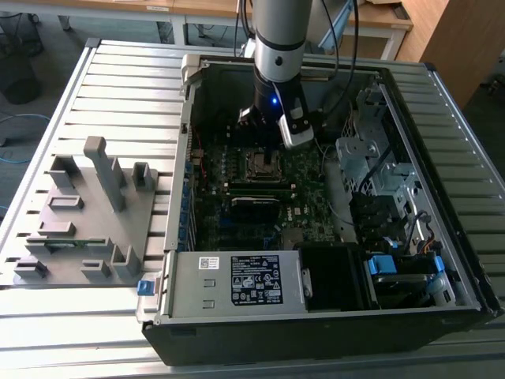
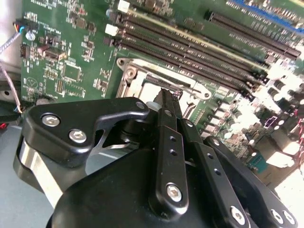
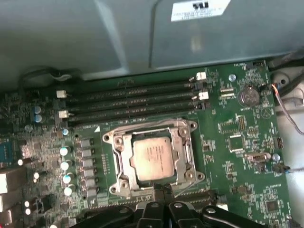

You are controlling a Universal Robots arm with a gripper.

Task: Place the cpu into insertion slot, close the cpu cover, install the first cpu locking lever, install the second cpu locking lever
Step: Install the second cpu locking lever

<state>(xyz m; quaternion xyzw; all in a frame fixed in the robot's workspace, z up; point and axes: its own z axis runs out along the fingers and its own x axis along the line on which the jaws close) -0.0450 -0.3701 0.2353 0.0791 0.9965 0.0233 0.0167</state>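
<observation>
Silver cpu (image 3: pixel 153 158) seated in insertion slot (image 3: pixel 124 183), cpu cover (image 3: pixel 186 153) down.

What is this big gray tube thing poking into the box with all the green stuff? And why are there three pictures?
The gray tube is a robot arm, reaching into an opened computer case that lies on a slatted metal table. One picture comes from a camera standing off to the side. The other two come from cameras riding on the arm's wrist, looking down past its black gripper. The green part is the computer's main board. In the middle sits the cpu, a small silver square, already resting in the insertion slot with the cpu cover framing it. The gripper is shut with nothing in it, its tip right at the slot's edge. On the exterior view's left lies a gray parts holder.
</observation>
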